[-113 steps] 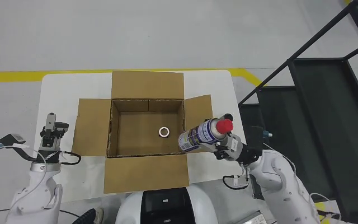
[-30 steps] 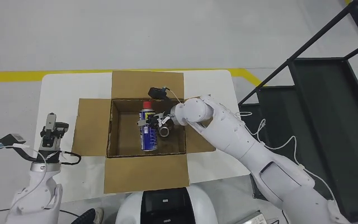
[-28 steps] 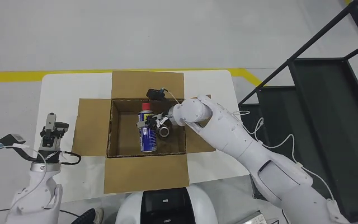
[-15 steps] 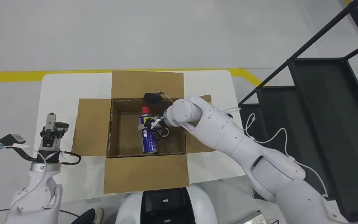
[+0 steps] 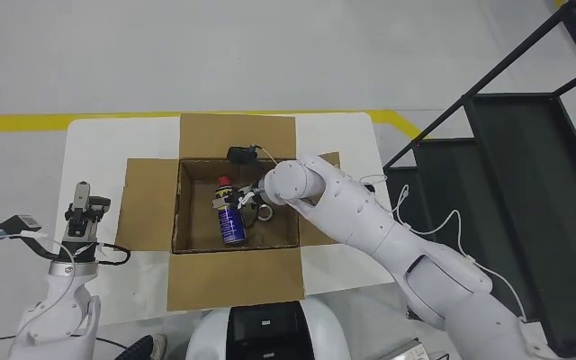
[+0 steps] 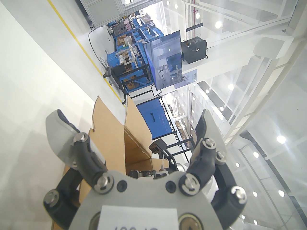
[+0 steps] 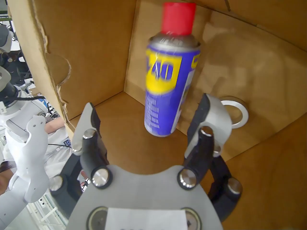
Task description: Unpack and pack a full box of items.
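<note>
1 brown cardboard box (image 5: 237, 135) is sitting open in the middle of the top view, on 1 white table (image 5: 108, 144). Its 4 flaps are lying spread out. 2 things are resting inside it. 1 is a blue spray can (image 5: 231, 219) with a red cap, lying on the box floor near the middle. The other is 1 silver ring (image 7: 242, 117), lying flat just beside the can. The right gripper (image 5: 249, 200) is hanging down inside the box. Its 2 fingers (image 7: 88, 120) are spread wide and holding nothing, with the can just past their tips. The left gripper (image 5: 82, 196) is sitting at the lower left of the top view, off to the left of the box and pointing up. Its 2 fingers (image 6: 60, 130) are also spread wide, gripping nothing.
</note>
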Controlling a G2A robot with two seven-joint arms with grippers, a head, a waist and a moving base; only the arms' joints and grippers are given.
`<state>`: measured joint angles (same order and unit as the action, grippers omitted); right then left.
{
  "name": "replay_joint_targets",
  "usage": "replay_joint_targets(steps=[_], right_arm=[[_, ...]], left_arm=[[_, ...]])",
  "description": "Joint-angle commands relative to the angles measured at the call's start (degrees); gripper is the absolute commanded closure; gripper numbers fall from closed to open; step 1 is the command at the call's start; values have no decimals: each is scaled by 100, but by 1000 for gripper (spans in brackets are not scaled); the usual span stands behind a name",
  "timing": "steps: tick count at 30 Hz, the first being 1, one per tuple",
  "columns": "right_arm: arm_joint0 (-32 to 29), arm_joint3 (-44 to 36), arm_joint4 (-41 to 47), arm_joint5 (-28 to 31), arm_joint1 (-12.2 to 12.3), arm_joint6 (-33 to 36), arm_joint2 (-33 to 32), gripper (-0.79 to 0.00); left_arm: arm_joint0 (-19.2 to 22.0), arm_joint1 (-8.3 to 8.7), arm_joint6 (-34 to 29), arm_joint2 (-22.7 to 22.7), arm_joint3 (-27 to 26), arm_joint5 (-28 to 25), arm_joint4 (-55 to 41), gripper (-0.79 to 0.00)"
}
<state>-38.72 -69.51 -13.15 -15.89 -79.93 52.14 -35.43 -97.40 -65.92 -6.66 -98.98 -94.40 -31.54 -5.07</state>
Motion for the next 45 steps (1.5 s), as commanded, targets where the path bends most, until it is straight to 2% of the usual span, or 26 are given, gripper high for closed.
replay_joint_targets(steps=[1, 4, 8, 14, 19, 22, 26, 32, 45], right_arm=[[-115, -273, -120, -69, 70, 52, -106, -785], [-371, -764, -306, -123, 211, 97, -361, -785], [-927, -1672, -496, 92, 458, 25, -935, -785], [-2313, -3207, -813, 1252, 905, -342, -2328, -785], [-3596, -4027, -1232, 1789, 1155, -991, -3466, -785], [-4220, -4291, -1766, 1537, 1236, -1459, -3960, -785], [-4817, -4607, -2336, 1150, 1282, -1957, -4298, -785], [-5305, -4805, -3088, 747, 1310, -2534, -4549, -785], [-5322, -4821, -3125, 753, 1310, -2547, -4538, -785]], left_arm=[[0, 0, 0, 0, 0, 0, 0, -785], [0, 0, 0, 0, 0, 0, 0, -785], [0, 0, 0, 0, 0, 0, 0, -785], [0, 0, 0, 0, 0, 0, 0, -785], [0, 0, 0, 0, 0, 0, 0, -785], [0, 0, 0, 0, 0, 0, 0, -785], [0, 0, 0, 0, 0, 0, 0, -785], [0, 0, 0, 0, 0, 0, 0, -785], [0, 0, 0, 0, 0, 0, 0, -785]])
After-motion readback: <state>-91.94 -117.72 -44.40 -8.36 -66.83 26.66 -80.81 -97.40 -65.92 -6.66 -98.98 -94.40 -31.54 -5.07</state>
